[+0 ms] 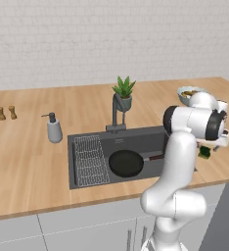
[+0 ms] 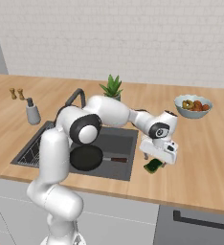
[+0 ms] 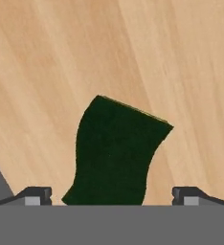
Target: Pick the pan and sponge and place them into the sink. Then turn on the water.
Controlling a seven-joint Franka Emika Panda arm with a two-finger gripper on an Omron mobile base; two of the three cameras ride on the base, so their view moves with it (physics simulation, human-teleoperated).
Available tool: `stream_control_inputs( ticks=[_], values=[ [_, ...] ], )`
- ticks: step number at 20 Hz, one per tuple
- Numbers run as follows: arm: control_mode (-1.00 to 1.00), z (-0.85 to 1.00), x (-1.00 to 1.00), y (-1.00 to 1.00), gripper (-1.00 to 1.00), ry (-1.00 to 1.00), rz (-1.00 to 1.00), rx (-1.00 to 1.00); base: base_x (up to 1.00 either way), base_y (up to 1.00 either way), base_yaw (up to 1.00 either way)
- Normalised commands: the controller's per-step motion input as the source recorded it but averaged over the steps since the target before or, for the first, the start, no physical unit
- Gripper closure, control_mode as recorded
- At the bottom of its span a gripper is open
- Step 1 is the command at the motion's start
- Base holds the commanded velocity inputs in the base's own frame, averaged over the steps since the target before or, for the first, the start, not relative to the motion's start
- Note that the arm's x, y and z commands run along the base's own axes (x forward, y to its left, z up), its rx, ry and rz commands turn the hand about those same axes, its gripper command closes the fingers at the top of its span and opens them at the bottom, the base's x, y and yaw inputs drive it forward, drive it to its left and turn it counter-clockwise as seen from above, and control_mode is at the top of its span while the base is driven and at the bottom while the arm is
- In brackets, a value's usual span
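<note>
Arm's own links hide much of the left base view: sink's right end is behind the white forearm; sponge shows as a green sliver under the wrist. From the right base view the elbow covers the sink's near-left part and the faucet base.

End effector over the wooden table, right of the sink, fingers wide apart with the sponge between them. Hand view: sponge lies flat on the table between the two fingertips, its near edge cut off by the frame bottom; contact cannot be told.

Pan sits in the sink basin, handle pointing right. Wire rack at the basin's left end.

Around: soap dispenser left of sink, two small shakers far left, potted plant behind the faucet, bowl of fruit back right.
</note>
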Motion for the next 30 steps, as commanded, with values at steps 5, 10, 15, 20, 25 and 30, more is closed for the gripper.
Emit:
stream_control_inputs(
  ticks=[5,10,15,20,25,30],
  values=[
    [-1.0,-0.25,0.01,0.09,-1.0,0.0,-0.15,0.0,0.0,0.0,0.0],
    [-1.0,-0.38,0.13,0.01,-1.0,0.0,-0.17,0.0,0.0,0.0,0.0],
    [-1.0,-0.42,0.11,0.0,-1.0,0.0,-0.14,0.0,0.0,0.0,0.0],
    [-1.0,-0.5,-0.08,0.07,1.0,0.0,-0.07,0.0,0.0,0.0,0.0],
    [-1.0,-0.64,-0.19,0.24,1.0,0.0,0.0,-0.09,0.0,0.0,0.0],
    [-1.0,-0.05,-0.02,0.02,1.0,-0.01,0.0,-0.02,0.0,0.0,0.0]
  ],
)
